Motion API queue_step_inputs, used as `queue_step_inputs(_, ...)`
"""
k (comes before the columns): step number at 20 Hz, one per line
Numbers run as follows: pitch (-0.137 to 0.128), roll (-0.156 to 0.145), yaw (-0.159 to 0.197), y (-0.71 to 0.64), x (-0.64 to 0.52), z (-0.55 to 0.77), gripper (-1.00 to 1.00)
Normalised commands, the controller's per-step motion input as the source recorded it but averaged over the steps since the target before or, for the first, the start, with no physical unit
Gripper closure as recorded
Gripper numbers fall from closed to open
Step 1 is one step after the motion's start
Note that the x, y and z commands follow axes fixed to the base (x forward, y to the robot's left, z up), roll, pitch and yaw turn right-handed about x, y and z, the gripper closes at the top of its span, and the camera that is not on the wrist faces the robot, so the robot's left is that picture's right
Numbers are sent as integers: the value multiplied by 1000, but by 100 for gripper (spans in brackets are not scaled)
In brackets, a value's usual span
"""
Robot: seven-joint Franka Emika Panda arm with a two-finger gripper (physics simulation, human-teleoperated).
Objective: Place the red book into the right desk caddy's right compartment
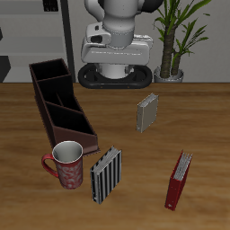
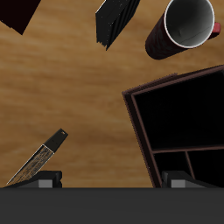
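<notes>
The red book (image 1: 180,181) stands upright near the table's front edge, far from the caddy; one of its corners shows in the wrist view (image 2: 17,13). The right desk caddy (image 1: 43,101) is a long dark maroon tray with four empty sections, and it also shows in the wrist view (image 2: 140,122). A roughly square end section (image 2: 179,118) lies beside the mug; I cannot tell which end is the right compartment. My gripper (image 1: 114,54) hangs high near the robot base, open and empty, with its fingertips (image 2: 50,179) wide apart.
A red patterned mug (image 1: 66,165) stands at the caddy's near end. A black-and-white striped book (image 1: 106,175) stands beside the mug. A grey book (image 1: 146,112) stands mid-table. A potted plant (image 1: 172,45) is at the back.
</notes>
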Motion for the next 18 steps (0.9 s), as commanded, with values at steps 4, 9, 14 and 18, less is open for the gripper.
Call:
queue_step_inputs(4, -14, 28, 38, 461, 149, 82, -100)
queue_step_inputs(9, -56, 46, 18, 1100, 382, 275, -100)
queue_step_inputs(14, 4, 68, -3, 1069, 614, 213, -100)
queue_step_inputs(18, -38, 34, 9, 592, 367, 215, -100)
